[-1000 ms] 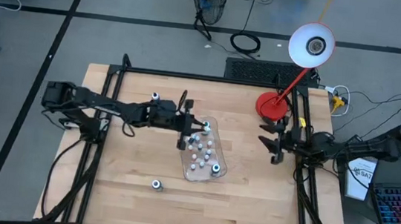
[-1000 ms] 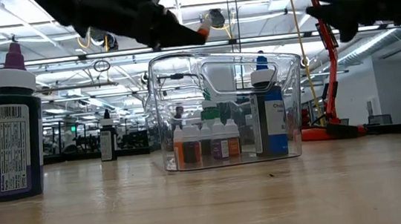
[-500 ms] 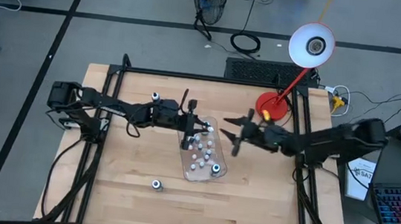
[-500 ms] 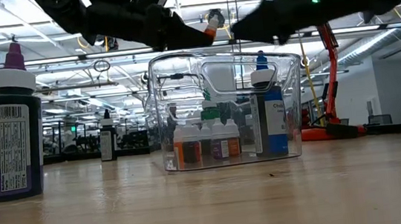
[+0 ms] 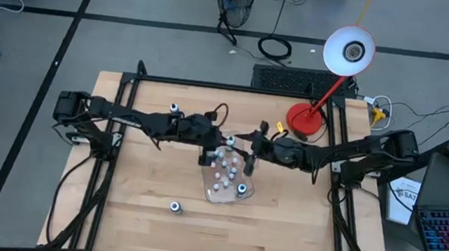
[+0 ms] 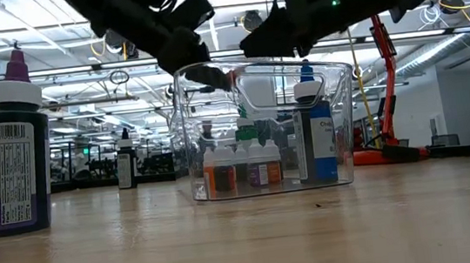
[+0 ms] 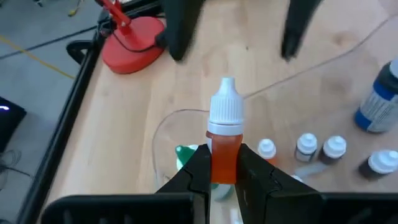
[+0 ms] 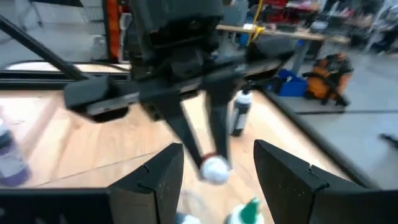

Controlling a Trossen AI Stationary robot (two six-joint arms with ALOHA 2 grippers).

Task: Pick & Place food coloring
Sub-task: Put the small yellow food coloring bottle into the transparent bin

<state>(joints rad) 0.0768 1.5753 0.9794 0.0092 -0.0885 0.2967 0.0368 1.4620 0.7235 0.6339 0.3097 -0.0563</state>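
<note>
Left claw (image 7: 224,168) pinches orange food coloring bottle (image 7: 225,140) above tray (image 5: 228,172); right claw (image 8: 214,165) spread. Release low, upright, inside tray walls.

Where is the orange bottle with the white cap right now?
The orange bottle is clamped in the left gripper, above the clear tray at mid-table.

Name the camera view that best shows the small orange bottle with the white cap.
The left wrist view: the small orange bottle fills mid-frame, clamped between the left gripper fingers. The right wrist view shows only its white cap end-on; in the low and high views, the arms largely hide it.
</note>
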